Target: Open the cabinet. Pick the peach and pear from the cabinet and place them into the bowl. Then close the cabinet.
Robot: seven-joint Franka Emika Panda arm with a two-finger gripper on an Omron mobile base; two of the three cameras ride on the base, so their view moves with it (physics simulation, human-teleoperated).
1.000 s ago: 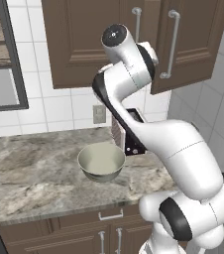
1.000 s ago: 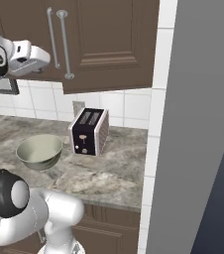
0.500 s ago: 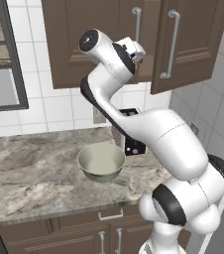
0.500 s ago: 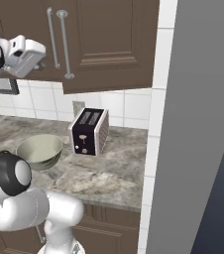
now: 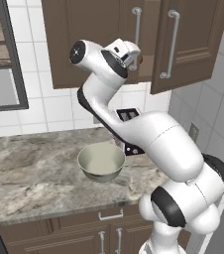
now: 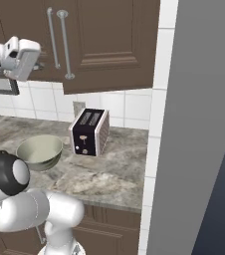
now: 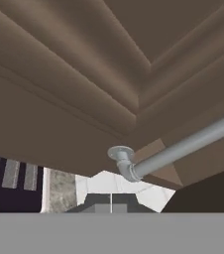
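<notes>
Between my closed fingers nothing is held: my gripper (image 7: 111, 202) is clenched on empty air, its tips pressed together just below the lower mount of a cabinet door handle (image 7: 183, 147). That silver bar runs away up and to the right of my tips, and the panelled door of the cabinet (image 7: 84, 89) spreads close above and ahead of me. Beyond my tips and off to the left, well below, the slotted top of the toaster (image 7: 15, 186) sits on the stone counter (image 7: 59, 191), with white wall tile straight past my fingers.

Half a second ago my hand sat slightly higher and farther right; it has swung left and a little down, so my wrist now hangs right at the bottom edge of the left door. The right door (image 5: 188, 44) stands slightly ajar beside me, as it did a second ago, so I judge the opening only begun. With my fingers shut I cannot take the bar; they would need to spread first, or hook behind it.

The bowl (image 5: 101, 162) waits empty on the counter far beneath me. I cannot see the peach or pear; presumably they are behind the doors.
</notes>
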